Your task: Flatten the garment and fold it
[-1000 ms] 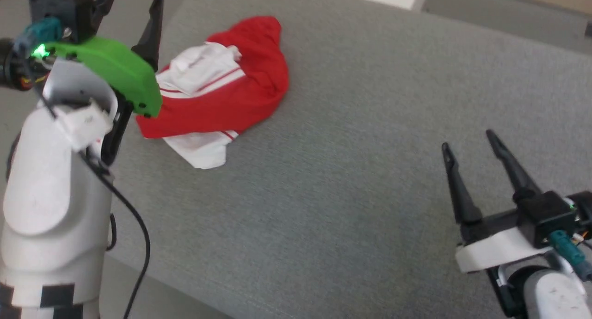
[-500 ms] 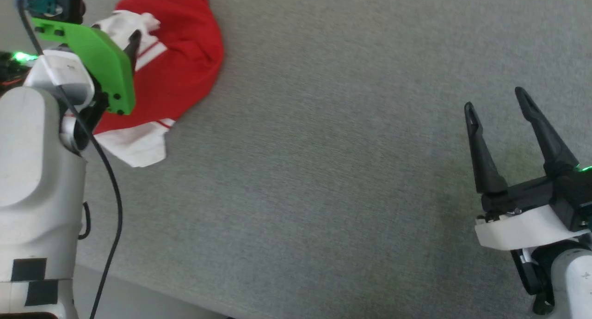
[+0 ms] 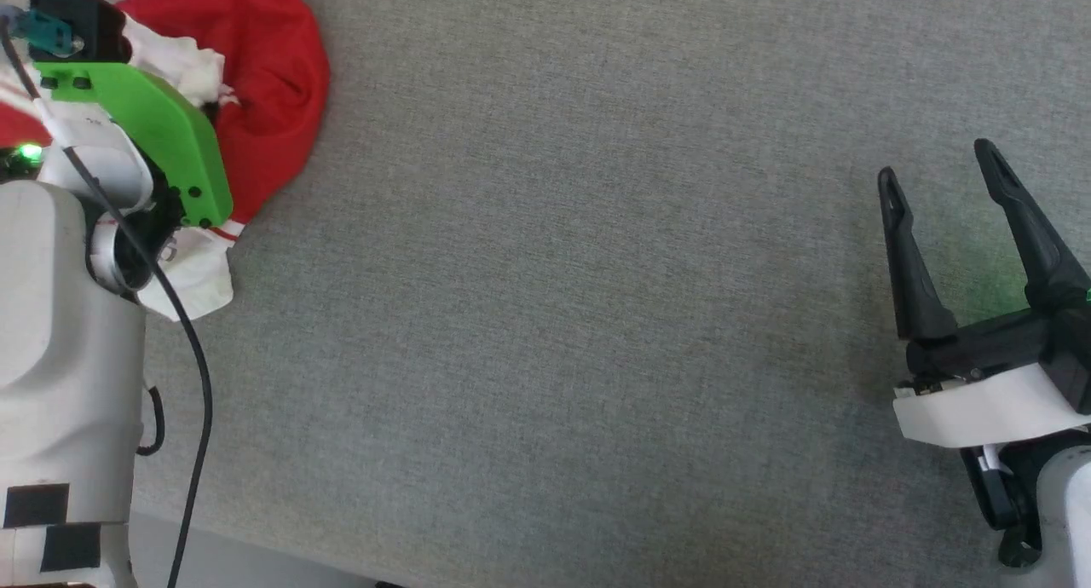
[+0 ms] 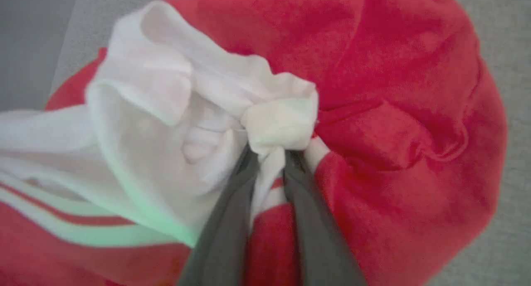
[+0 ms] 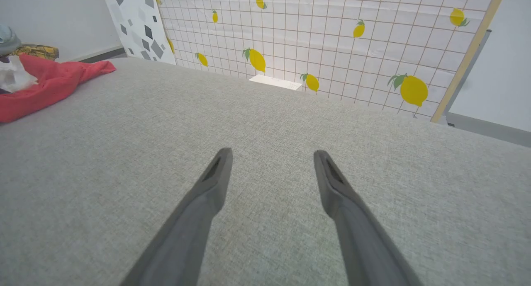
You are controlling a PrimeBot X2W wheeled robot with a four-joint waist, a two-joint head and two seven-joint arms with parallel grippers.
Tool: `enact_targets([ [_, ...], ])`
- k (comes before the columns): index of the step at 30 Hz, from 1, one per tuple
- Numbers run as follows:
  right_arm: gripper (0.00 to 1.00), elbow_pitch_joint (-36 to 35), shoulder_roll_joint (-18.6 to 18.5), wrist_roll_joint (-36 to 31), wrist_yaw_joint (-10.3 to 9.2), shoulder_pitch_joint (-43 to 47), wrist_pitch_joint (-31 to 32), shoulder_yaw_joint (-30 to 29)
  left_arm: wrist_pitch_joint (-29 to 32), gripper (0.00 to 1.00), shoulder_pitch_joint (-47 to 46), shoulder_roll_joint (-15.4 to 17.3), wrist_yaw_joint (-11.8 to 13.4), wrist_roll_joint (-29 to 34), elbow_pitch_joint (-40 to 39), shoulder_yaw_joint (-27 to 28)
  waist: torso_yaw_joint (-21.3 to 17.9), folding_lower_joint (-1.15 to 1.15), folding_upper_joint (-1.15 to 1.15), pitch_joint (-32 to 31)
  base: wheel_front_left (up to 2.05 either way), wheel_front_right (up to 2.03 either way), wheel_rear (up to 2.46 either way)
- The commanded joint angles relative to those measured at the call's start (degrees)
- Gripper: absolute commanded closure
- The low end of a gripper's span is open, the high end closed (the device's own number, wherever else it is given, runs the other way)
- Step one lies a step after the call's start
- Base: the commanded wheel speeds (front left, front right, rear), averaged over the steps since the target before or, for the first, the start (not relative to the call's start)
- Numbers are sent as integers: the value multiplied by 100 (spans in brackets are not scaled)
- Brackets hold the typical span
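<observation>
Garment (image 3: 273, 77): one item, a red jersey T-shirt with white sleeves and red-and-white striped trim. It lies crumpled in a heap at the far left of the grey woven fabric surface (image 3: 597, 273). No lettering shows in any view. One white sleeve end with a red stripe sticks out on the heap's near side.

Left gripper (image 4: 271, 153): my two dark fingers stand narrow, with a bunched fold of white cloth pinched between them. In my left wrist view the garment (image 4: 394, 91) spreads all round the fingers, red to the right and white to the left. Two pale trim bands with a red line between them cross the lower left. In the head view my one green plastic bracket (image 3: 153, 136) sits over the heap and hides the fingertips.

Right gripper (image 3: 938, 166): two fingers spread wide, nothing between them, at the near right and well apart from the garment. In my right wrist view this gripper (image 5: 271, 155) points along the bare fabric, with the garment (image 5: 45, 87) at the far left edge. Beyond the surface stands one white grid-patterned wall panel printed with yellow lemons (image 5: 332, 37).
</observation>
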Motion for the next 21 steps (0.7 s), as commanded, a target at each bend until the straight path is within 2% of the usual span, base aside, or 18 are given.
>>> enact_targets([
  [1, 0, -2, 14, 35, -9, -108, -11, 5, -102, 100, 172, 11, -16, 22, 105, -22, -1, 0, 0, -63, 0, 0, 0],
  [6, 0, 152, 98, 57, -9, -99, -116, -28, -637, 100, -31, 201, 10, 78, 100, 131, -27, 0, 0, -370, 0, 0, 0],
  [13, 0, 534, 353, 73, -9, 15, -360, -201, -1367, 100, -519, 392, -22, 8, -272, 373, -99, 0, 0, -1204, 0, 0, 0],
  [18, 0, 784, 523, 75, -9, 176, -525, -396, -1391, 100, -940, 438, -75, 76, -654, 219, -209, 0, 0, -1816, 0, 0, 0],
  [21, 0, 930, 613, 92, -9, 317, -621, -540, -1275, 100, -1204, 293, -69, 28, -945, 105, -296, 0, 0, -2206, 0, 0, 0],
])
